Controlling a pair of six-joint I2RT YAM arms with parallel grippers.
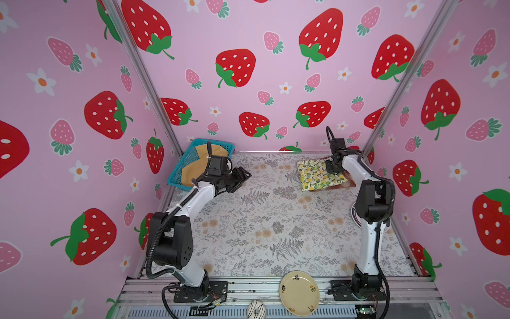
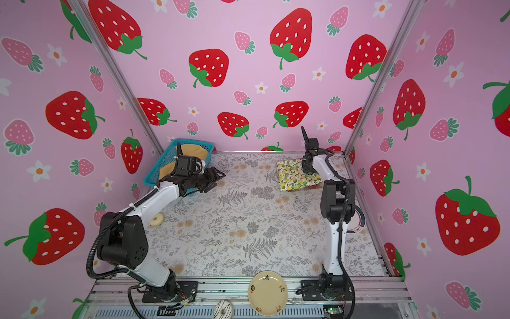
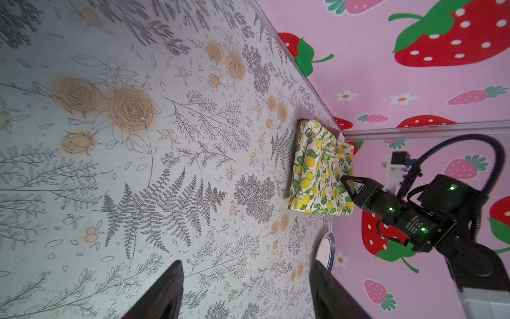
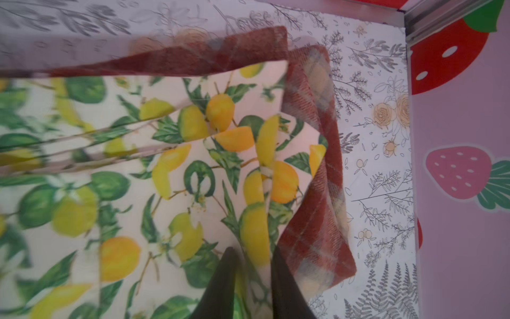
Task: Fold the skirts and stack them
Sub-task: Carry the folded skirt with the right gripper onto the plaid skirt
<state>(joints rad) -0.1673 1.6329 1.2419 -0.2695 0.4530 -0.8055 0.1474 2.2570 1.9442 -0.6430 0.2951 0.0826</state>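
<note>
The lemon-print skirt [image 1: 321,175] [image 2: 298,175] [image 3: 320,176] lies folded at the far right of the table, on top of the folded red plaid skirt [image 4: 311,221], whose edge peeks out beside it [image 1: 350,182]. My right gripper [image 1: 329,167] [image 2: 305,168] [image 4: 253,250] is down at the lemon skirt's [image 4: 138,179] right edge. Its fingers stand a little apart with a fold of lemon cloth in the gap. The mustard skirt [image 1: 190,172] [image 2: 167,170] lies in the blue basket [image 1: 212,142] [image 2: 190,141]. My left gripper [image 1: 242,176] [image 2: 218,176] [image 3: 247,265] hangs open and empty beside that basket.
A pale yellow plate [image 1: 299,292] [image 2: 267,292] and a striped ring [image 1: 255,310] sit on the front rail. A cream ring [image 2: 156,220] lies near the left arm. A dark-rimmed plate [image 2: 358,221] [image 3: 327,248] lies under the right arm. Walls close in on three sides.
</note>
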